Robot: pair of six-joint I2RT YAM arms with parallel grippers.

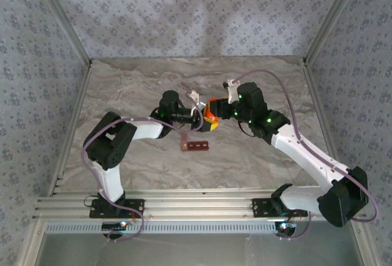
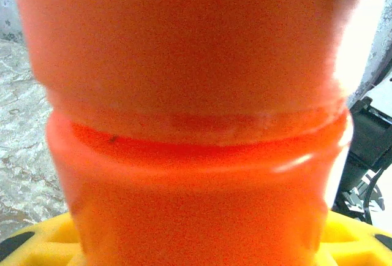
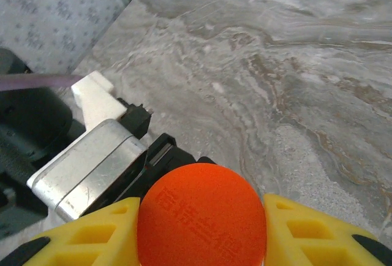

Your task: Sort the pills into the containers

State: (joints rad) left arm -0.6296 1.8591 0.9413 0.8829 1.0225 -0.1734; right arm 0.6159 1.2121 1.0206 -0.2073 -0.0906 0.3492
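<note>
Both bottle (image 1: 210, 119) ends held — left gripper (image 1: 201, 119) clamps the body, right gripper (image 1: 216, 111) pinches the cap (image 3: 202, 217) (axis lying between them); we spot the strip (image 1: 196, 146) base-side, nearer left.

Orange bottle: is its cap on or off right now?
On. In the left wrist view the cap sits on the orange bottle, seam closed; in the right wrist view the jaws of the right gripper flank its top.
</note>
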